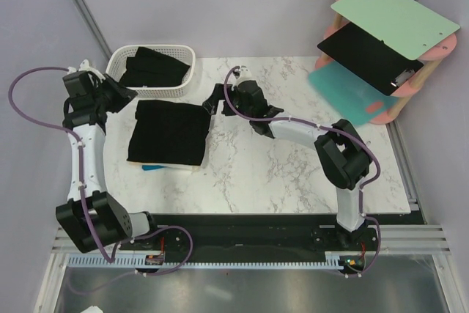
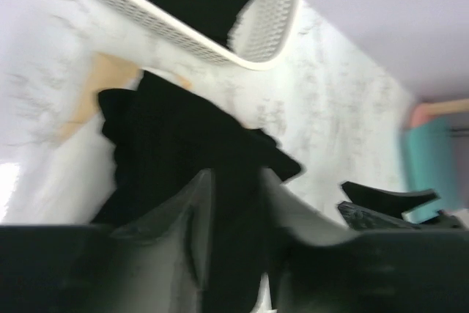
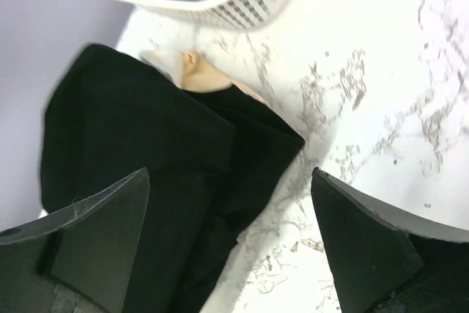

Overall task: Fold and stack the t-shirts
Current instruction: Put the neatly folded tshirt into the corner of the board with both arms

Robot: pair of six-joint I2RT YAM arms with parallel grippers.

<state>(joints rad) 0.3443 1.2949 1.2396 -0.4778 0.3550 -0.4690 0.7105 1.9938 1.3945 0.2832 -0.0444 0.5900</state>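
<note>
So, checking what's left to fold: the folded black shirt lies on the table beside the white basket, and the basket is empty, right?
No: the white basket holds black shirts, seen in the top view. The folded black shirt does lie on the table beside it.

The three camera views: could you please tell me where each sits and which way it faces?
Top external: high behind the robot, looking down at the table; left hand and right hand show.
Left wrist: facing the black t-shirt past its own fingers.
Right wrist: facing the same t-shirt past its fingers.
Both wrist views share the white basket.
</note>
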